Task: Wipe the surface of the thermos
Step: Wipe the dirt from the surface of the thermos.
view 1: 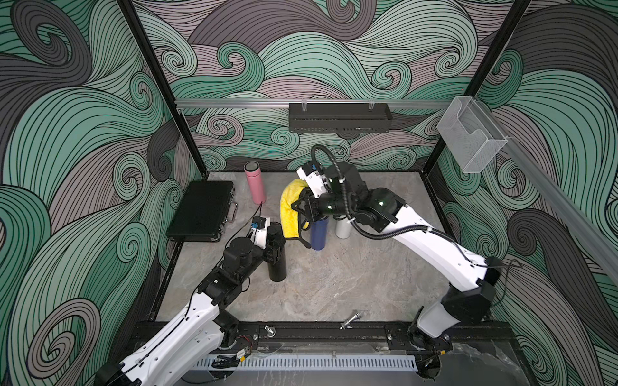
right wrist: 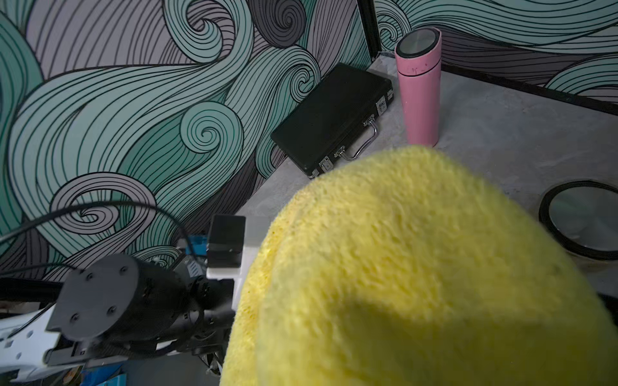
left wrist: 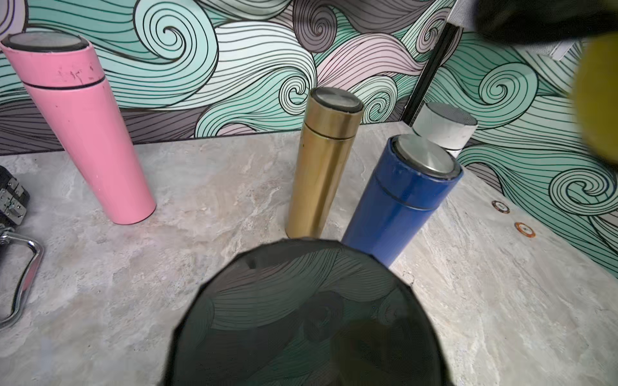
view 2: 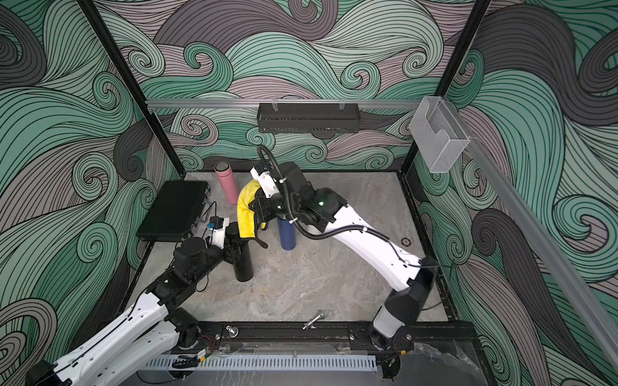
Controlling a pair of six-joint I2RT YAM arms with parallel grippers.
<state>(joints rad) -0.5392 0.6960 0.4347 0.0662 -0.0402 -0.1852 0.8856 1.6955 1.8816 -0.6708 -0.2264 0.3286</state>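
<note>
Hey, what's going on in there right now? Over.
Left end effector clamped on black thermos. Right end effector holds cloth beside its cap. Blue thermos crowds close.

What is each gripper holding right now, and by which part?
The left gripper clamps the black thermos around its upper body. The right gripper holds the yellow cloth, draped over its jaws; the pinch spot is hidden.

In both top views, my left gripper clasps the nearest thermos, standing left of centre on the table. The cloth in my right gripper hangs just above and right of it. The case lies further left, with the rear thermos at its upper right. The middle thermos and the rightmost thermos stand right of the cloth.
</note>
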